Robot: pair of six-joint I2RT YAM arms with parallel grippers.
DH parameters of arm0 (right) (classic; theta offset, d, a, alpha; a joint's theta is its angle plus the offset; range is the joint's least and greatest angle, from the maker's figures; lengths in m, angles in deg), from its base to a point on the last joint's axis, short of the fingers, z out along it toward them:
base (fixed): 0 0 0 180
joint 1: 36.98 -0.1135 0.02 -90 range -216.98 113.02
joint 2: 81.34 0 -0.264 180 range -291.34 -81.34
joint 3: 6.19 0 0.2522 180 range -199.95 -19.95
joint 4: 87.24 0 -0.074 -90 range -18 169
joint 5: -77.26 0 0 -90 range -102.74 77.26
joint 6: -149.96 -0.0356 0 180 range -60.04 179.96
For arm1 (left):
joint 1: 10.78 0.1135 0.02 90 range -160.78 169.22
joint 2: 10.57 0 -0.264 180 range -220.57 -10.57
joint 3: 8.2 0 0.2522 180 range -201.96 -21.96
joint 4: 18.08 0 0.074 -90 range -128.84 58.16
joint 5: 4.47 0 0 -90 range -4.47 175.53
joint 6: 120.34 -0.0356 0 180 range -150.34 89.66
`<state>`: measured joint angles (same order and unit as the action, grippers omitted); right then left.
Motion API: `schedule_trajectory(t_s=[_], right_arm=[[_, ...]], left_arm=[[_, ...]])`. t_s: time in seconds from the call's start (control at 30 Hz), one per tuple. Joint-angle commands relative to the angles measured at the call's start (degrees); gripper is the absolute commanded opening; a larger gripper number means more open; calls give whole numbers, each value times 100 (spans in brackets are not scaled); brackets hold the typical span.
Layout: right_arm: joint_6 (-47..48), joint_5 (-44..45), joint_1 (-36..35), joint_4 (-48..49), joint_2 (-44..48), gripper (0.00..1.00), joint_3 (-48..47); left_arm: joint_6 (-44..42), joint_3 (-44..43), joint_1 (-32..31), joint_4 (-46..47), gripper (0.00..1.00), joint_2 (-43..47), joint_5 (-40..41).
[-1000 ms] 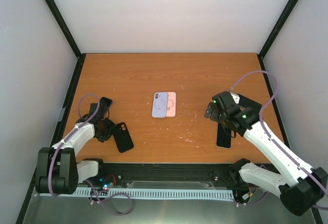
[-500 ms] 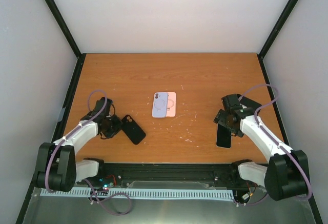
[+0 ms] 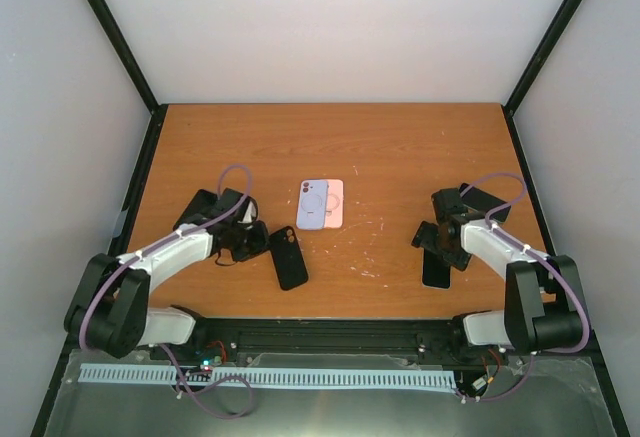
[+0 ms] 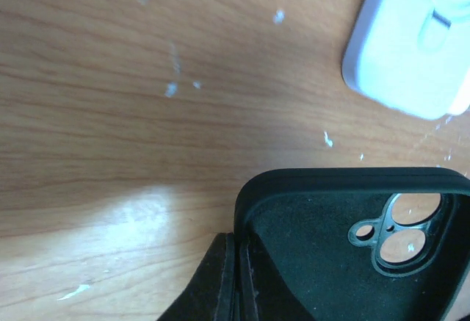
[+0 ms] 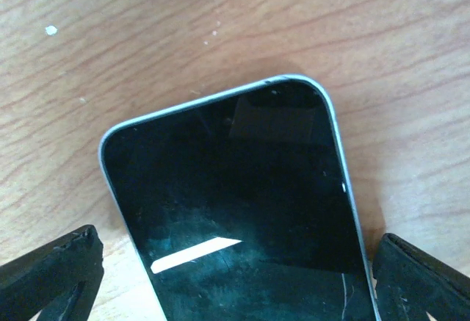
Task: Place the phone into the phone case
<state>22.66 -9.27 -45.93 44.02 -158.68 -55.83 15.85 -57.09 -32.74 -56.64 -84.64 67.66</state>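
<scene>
The black phone case [image 3: 290, 257] lies open side up left of the table's middle, and the left wrist view shows its camera cutout [image 4: 400, 233]. My left gripper [image 3: 252, 241] is shut on the case's side wall [image 4: 236, 244]. The phone [image 3: 437, 269] lies screen up near the front right, its dark glass filling the right wrist view [image 5: 235, 203]. My right gripper [image 3: 442, 240] is open and low over the phone, with one fingertip [image 5: 55, 269] on each side of it, not touching it.
A lilac case or cased phone [image 3: 313, 204] lies on a pink one [image 3: 336, 203] at the table's middle, just beyond the black case; it also shows in the left wrist view [image 4: 411, 49]. The table's front edge is close to both grippers.
My left gripper has dragged the black case right, from the front left towards the middle. My right arm has drawn back and lowered its gripper over the phone.
</scene>
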Motion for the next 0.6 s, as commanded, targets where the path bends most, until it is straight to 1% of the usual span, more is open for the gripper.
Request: schedule_trajectory(t_s=[0.0,0.13,0.3,0.33,0.5,0.57], right_arm=[[176,-706,34,374,30,95,270],[75,-1012,-72,394,154,92,368],[-107,-1018,-453,367,169,87,410],[-138,-1004,-648,349,159,87,400],[-237,-966,-1024,300,105,84,388],[-251,-958,-1087,291,108,82,401]], left_arm=[[-421,-236,-318,324,0,-255,-405],[-493,-308,-553,376,0,-543,-440],[-506,-324,-680,459,1,-749,-545],[-506,-326,-694,465,1,-758,-555],[-478,-228,-700,707,8,-731,-885],[-415,-161,-703,861,13,-701,-1057]])
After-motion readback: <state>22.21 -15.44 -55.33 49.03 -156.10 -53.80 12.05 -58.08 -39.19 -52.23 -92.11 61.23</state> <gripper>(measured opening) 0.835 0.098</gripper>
